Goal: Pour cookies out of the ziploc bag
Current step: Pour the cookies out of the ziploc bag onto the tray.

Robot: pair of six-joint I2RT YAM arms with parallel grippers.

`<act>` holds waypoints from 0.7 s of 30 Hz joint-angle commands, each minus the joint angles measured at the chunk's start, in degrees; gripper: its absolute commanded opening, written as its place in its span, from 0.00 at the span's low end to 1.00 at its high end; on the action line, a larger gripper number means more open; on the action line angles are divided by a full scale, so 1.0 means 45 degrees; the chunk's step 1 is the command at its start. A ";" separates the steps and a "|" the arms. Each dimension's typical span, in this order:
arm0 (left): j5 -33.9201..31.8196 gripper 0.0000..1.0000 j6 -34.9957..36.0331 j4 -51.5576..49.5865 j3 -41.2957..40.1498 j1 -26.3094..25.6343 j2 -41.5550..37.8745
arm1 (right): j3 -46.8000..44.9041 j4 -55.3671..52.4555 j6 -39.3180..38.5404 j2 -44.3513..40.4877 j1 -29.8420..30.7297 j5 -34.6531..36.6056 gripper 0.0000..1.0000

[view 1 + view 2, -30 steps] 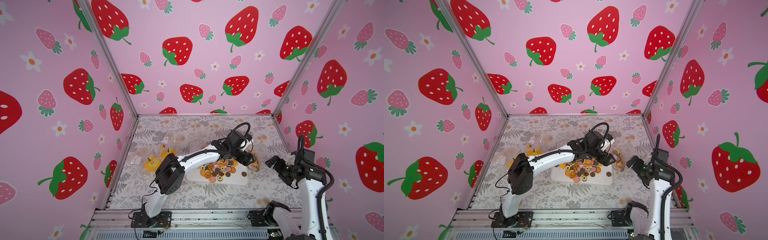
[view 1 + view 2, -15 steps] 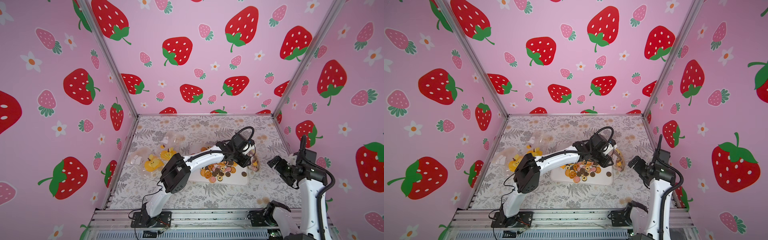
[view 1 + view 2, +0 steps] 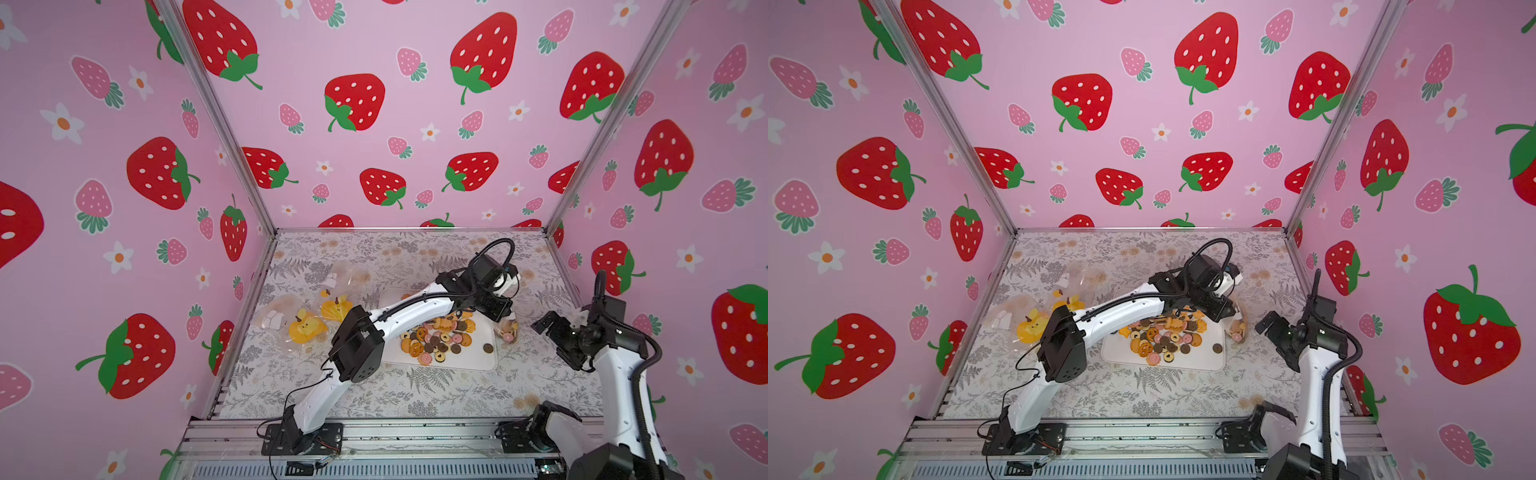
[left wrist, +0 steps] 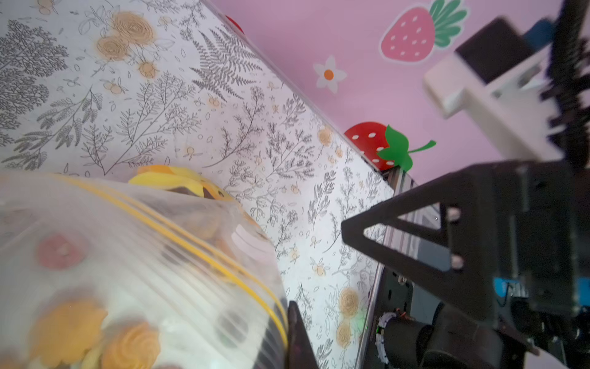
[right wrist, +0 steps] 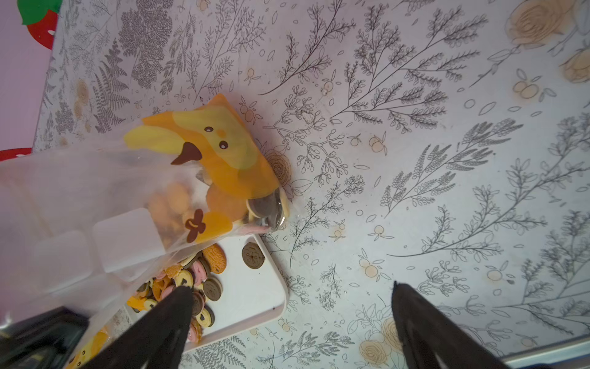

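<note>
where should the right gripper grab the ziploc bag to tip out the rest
Probably the low sagging corner of the ziploc bag, where leftover cookies bulge just past the tray. Come from the side where the right gripper hovers, jaws open; the left gripper pinches the upper part.

Round biscuits (image 4: 67, 332) blur behind the clear yellow-zipped plastic bag (image 4: 143, 223); left hand (image 4: 296, 337) mostly cut off by the frame.

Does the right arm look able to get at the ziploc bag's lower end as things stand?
Probably yes: the right pincer stands open beside the ziploc bag, only bare tablecloth between; the left pincer grips it higher up.
</note>
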 commanded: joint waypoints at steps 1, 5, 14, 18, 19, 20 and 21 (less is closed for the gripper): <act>0.0828 0.07 -0.1017 0.0031 0.0998 0.0570 0.0759 | -0.0154 0.0572 0.0043 0.0480 -0.0092 -0.0784 1.00; 0.1490 0.07 -0.1715 0.0328 0.1784 0.1073 0.1753 | -0.0275 0.0895 -0.0214 0.0962 -0.0092 -0.1897 1.00; 0.1753 0.07 -0.2215 0.0268 0.3317 0.1952 0.3000 | -0.0902 0.1509 -0.0808 0.1967 -0.0039 -0.3757 0.90; 0.1779 0.07 -0.2302 0.0236 0.3619 0.2156 0.3179 | -0.1291 0.1713 -0.0750 0.2213 0.0097 -0.3676 0.89; 0.1764 0.07 -0.2302 0.0236 0.3636 0.2158 0.3189 | -0.1391 0.1965 -0.0686 0.2269 0.0132 -0.3674 0.89; 0.1762 0.07 -0.2313 0.0241 0.3643 0.2164 0.3189 | -0.1481 0.2058 -0.0653 0.2388 0.0204 -0.3679 0.88; 0.1815 0.07 -0.2349 0.0267 0.3623 0.2191 0.3191 | -0.1584 0.2190 -0.0595 0.2512 0.0300 -0.3644 0.87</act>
